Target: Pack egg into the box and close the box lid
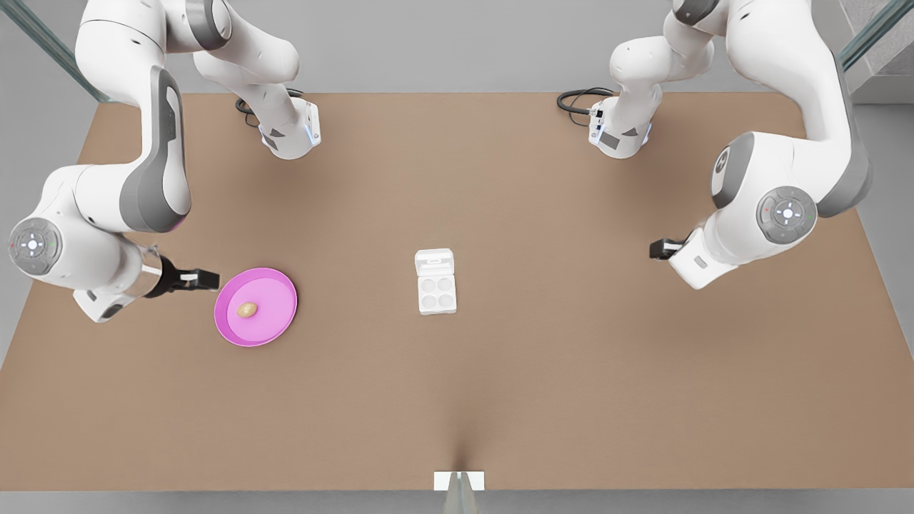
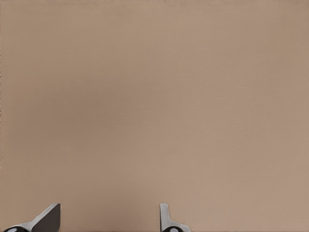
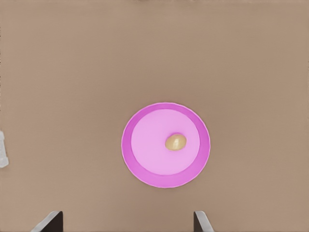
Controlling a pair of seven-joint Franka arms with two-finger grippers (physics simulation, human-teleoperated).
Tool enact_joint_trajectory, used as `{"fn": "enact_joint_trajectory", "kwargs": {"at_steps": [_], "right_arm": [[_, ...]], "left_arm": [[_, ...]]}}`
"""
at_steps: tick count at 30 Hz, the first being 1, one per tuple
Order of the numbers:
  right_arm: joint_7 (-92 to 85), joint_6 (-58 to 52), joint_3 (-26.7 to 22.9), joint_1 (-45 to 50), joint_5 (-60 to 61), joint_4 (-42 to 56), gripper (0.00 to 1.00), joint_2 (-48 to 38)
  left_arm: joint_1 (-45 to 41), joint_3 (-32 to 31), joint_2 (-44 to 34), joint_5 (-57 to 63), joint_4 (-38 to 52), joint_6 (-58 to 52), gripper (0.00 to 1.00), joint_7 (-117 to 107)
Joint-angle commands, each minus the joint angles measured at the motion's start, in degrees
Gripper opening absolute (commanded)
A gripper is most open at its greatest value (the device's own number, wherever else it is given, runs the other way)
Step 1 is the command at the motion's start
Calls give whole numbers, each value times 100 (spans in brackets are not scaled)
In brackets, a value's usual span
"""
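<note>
Right gripper [image 1: 203,278] hovered just beside the pink plate [image 1: 275,328], on the front view's left; you had its fingers [image 3: 50,221] spread wide, nothing held. Egg [image 1: 247,310] lay on the plate, long axis roughly across the line twd the gripper. Nearer arm = right. Left gripper [image 1: 660,248] waited well apart, fingers [image 2: 48,218] apart too. Box [image 1: 436,293] sat mid-table [image 1: 571,357], box lid [image 1: 434,261] flipped open, cups bare. Egg smooth, matte tan; box white, moulded.
</note>
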Motion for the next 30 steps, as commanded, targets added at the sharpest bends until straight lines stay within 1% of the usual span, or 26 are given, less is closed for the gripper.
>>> {"fn": "enact_joint_trajectory", "kwargs": {"at_steps": [1, 4, 8, 9, 11, 13, 16, 17, 18, 19, 20, 21, 22, 23, 25, 26, 27, 30], "right_arm": [[-3, 544, 0, -4, 14, 10, 100, -6], [-12, 544, 0, -22, 14, -87, 100, 126], [-12, 852, 0, 14, -21, -113, 100, 925], [-3, 782, 9, 127, -47, -87, 100, 978], [14, 501, -8, -153, -21, -8, 100, 1093], [120, 254, -52, -153, -179, 115, 100, 1040], [50, 632, -61, -92, -205, 27, 100, 1321], [137, 693, -17, 197, -784, -77, 100, 1470], [129, 1613, -17, 198, -812, -1006, 100, 1086], [59, 2890, 9, 110, -820, -2046, 100, 566], [50, 2970, 246, -161, -820, -2336, 100, 337], [32, 3207, 493, -443, -838, -2609, 100, 302], [6, 3225, 501, -496, -1190, -2618, 100, 381], [32, 3743, 501, -601, -1190, -2688, 100, 512], [348, 4517, 501, -760, -1181, -3207, 100, 530], [393, 4561, 510, -751, -1181, -3365, 100, 495], [436, 4860, 501, -725, -1163, -3532, 100, 530], [524, 5001, 501, -672, -1190, -3602, 100, 618]], "left_arm": [[-14, -5, -1, 56, 5, 412, 100, -745], [39, 3, -9, -330, 23, 271, 100, -727], [21, -14, 307, -251, 58, 438, 100, -666], [21, -14, 307, -269, 76, 456, 100, -675], [-41, -14, 307, -58, 6, 421, 100, -692], [-41, -23, 307, -67, 14, 438, 100, -710], [-67, -23, 342, -67, 32, 491, 100, -701], [-67, -23, 316, -67, 14, 473, 100, -701], [-67, -14, 316, -58, 6, 447, 100, -684], [-76, -14, 334, -67, -3, 465, 100, -692], [-58, -23, 342, -58, 14, 500, 100, -692], [-58, -23, 377, -58, 14, 500, 100, -692], [-58, -14, 378, -58, 14, 491, 100, -692], [-58, -14, 378, -67, -3, 482, 100, -692], [-67, -14, 377, -67, -3, 456, 100, -692], [-76, -14, 378, -67, -21, 456, 100, -692], [-58, -14, 395, -58, -30, 491, 100, -692], [-67, -14, 457, -58, -30, 500, 100, -692]]}}
